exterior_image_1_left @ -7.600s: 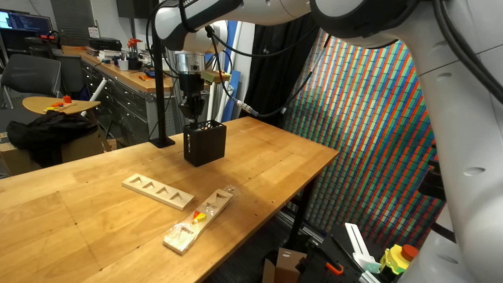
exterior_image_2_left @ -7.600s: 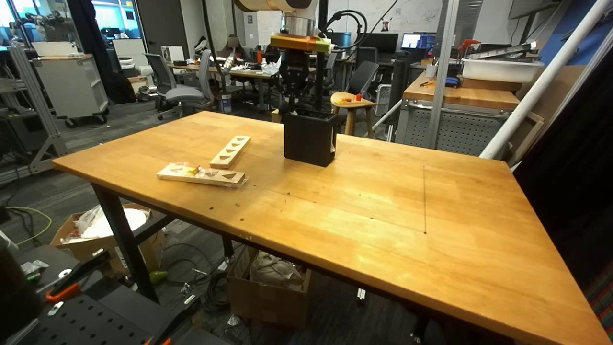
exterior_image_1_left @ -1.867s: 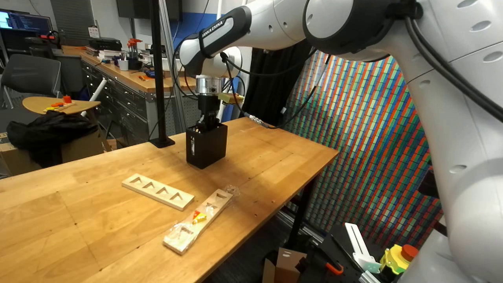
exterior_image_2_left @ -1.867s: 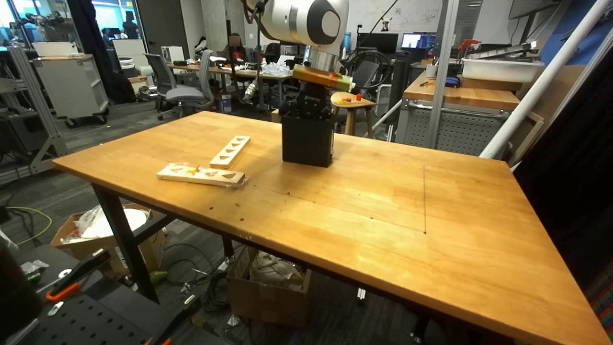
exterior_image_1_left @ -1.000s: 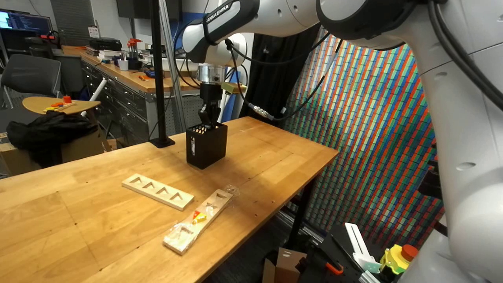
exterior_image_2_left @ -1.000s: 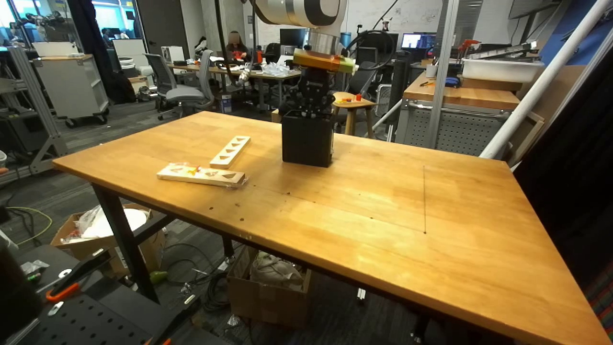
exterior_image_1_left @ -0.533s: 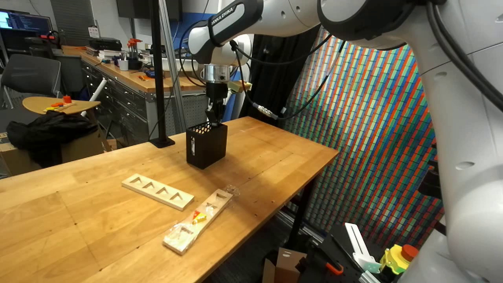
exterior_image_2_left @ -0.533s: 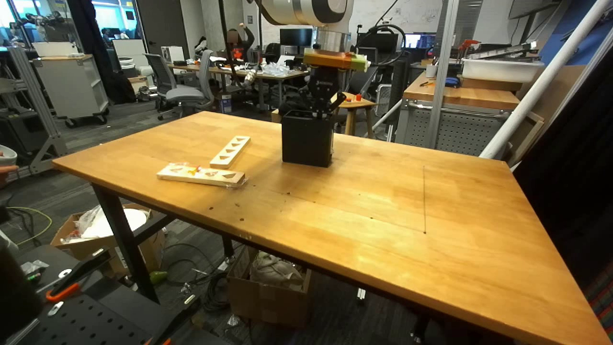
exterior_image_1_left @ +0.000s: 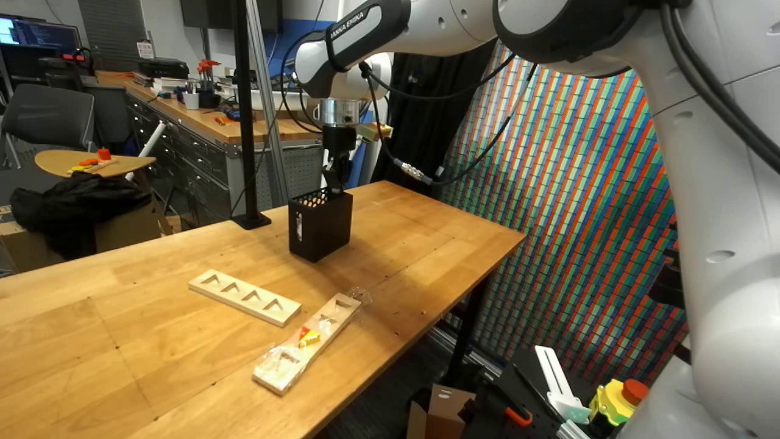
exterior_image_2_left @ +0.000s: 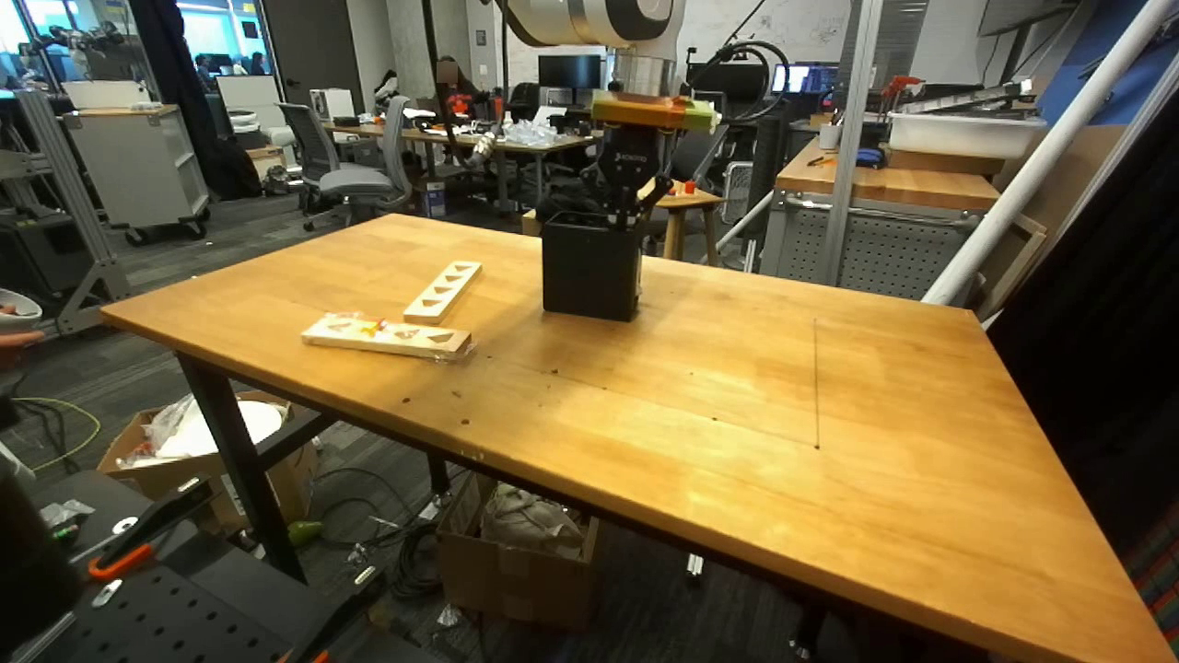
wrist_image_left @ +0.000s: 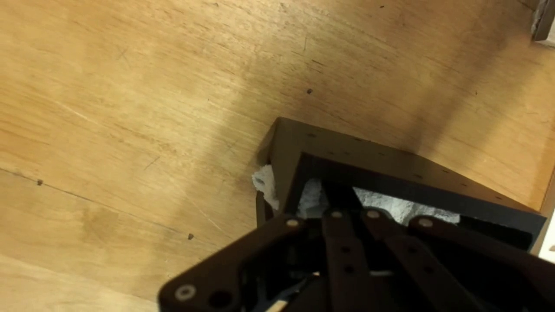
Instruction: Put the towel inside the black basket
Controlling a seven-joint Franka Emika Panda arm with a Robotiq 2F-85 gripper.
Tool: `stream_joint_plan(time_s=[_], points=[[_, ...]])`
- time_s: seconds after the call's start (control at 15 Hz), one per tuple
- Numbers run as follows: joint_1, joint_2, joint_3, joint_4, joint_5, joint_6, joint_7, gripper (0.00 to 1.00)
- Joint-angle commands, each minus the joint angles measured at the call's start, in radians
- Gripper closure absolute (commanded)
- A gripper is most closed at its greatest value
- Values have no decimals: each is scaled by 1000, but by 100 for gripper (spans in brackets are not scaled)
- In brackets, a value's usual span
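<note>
Both exterior views: decent light, mostly sharp. In an exterior view, pale glare patches on the tabletop, blue-white background glow clipping upper left. Wrist view: warm cast, soft shadows beside the black basket; gripper near-silhouette, slightly soft.

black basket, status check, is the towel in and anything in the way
Fingers shut, at the mouth of the black basket. Towel inside, a bit poking out of a side opening. Wooden boards apart, not in the way.
</note>
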Motion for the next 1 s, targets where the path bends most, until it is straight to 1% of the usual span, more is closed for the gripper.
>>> stream_joint_plan(time_s=[0.0,0.93], points=[[-1,9,0,24,-4,-2,-27,100],[3,60,21,23,18,14,-34,100]])
